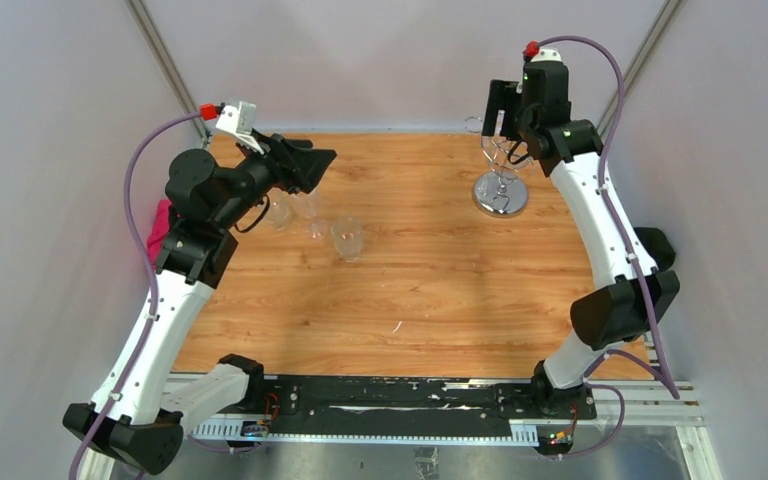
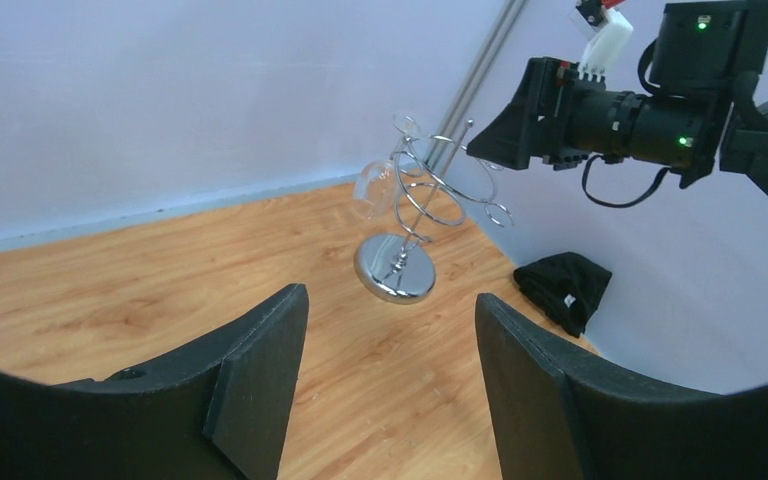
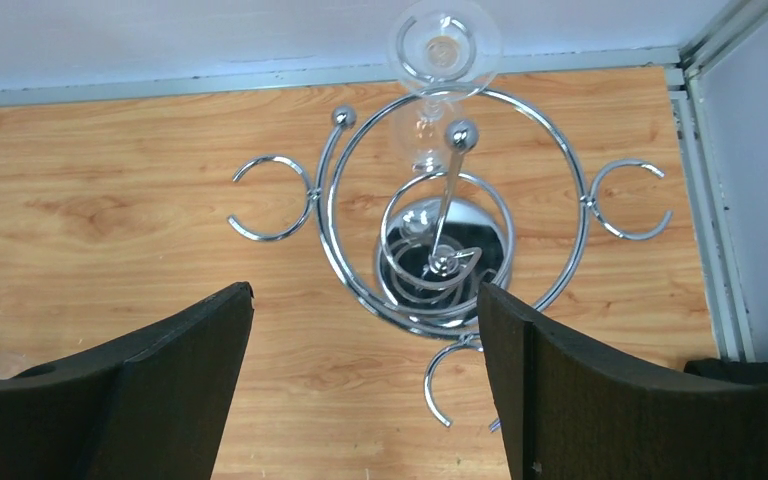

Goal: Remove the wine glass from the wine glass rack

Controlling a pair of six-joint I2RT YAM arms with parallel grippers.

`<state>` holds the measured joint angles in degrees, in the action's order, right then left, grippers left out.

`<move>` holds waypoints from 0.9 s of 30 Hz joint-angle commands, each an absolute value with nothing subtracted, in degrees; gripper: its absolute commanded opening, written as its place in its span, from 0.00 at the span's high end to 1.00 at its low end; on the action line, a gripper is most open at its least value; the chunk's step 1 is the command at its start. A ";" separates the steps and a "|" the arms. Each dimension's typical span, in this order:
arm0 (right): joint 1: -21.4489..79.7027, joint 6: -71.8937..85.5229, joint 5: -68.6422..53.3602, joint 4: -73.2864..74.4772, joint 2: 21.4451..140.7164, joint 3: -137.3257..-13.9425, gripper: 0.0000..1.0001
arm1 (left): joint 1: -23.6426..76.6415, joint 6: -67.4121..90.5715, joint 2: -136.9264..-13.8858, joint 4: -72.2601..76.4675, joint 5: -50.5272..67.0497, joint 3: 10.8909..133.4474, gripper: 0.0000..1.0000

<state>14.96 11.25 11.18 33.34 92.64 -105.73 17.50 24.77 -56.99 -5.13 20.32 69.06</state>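
The chrome wine glass rack [image 1: 500,190] stands at the table's far right, with a round mirrored base, a thin rod and curled hooks. A clear wine glass [image 3: 443,45] hangs upside down from the hook on the rack's far side, and it also shows as the wine glass [image 2: 372,187] in the left wrist view. My right gripper [image 1: 503,125] hovers above the rack [image 3: 440,250], pointing forward and slightly down, open and empty [image 3: 365,290]. My left gripper [image 1: 318,160] is over the far left of the table. It faces the rack [image 2: 400,270] from a distance, open with nothing between its fingers [image 2: 390,297].
Three clear glasses [image 1: 347,238] stand on the wood table near the left arm. A pink cloth [image 1: 163,222] lies at the left edge. A black cloth [image 2: 563,287] lies by the right wall nearer the front than the rack. White walls and metal posts close in the table.
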 commanded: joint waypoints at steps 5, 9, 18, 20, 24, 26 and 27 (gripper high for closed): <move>10.59 10.20 13.08 33.86 99.72 -113.62 0.13 | 17.93 22.87 -55.44 -5.13 18.51 68.03 0.32; 9.52 10.27 12.83 33.50 103.66 -116.50 0.14 | 17.93 22.39 -55.04 -5.62 18.15 67.86 0.32; 7.20 11.89 10.07 33.31 110.70 -122.32 0.28 | 17.93 21.10 -55.24 -6.68 17.13 67.54 0.32; 7.12 12.08 9.11 33.33 111.23 -122.41 0.30 | 17.93 21.09 -55.50 -6.68 17.17 67.55 0.32; 7.11 12.09 9.16 32.29 110.08 -120.53 0.36 | 17.93 20.92 -56.00 -6.59 17.31 67.51 0.32; 7.12 11.82 9.22 31.41 109.20 -119.15 0.41 | 17.93 20.85 -56.30 -6.43 17.21 67.50 0.32; 7.06 11.66 9.23 31.07 108.88 -118.62 0.44 | 17.93 20.90 -56.42 -6.32 17.21 67.43 0.32</move>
<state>7.70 11.55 9.47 32.45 111.18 -119.59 17.50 21.98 -55.88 -6.57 17.72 68.05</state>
